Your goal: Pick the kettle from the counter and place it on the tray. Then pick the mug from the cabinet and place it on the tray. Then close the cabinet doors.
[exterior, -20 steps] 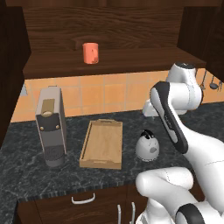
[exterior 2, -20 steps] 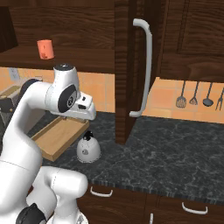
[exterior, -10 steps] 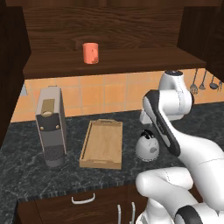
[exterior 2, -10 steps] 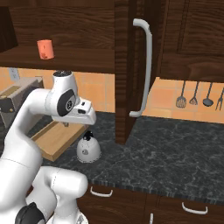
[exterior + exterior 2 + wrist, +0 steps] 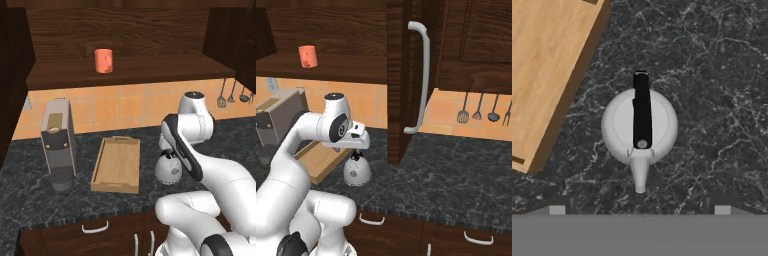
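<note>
Hand (image 5: 357,149) spread wide above kettle (image 5: 640,127), its fingertips (image 5: 557,210) barely visible, tray (image 5: 547,65) cut off.

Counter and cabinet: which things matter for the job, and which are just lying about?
For the job:
- kettle on the counter
- tray
- mug in the cabinet
- cabinet doors

Lying about:
- coffee machine
- hanging utensils

White arm bent forward at the elbow, wrist turned downward; gripper (image 5: 640,210) pointing straight down, jaws spread wide apart, nothing held between the fingertips.
</note>
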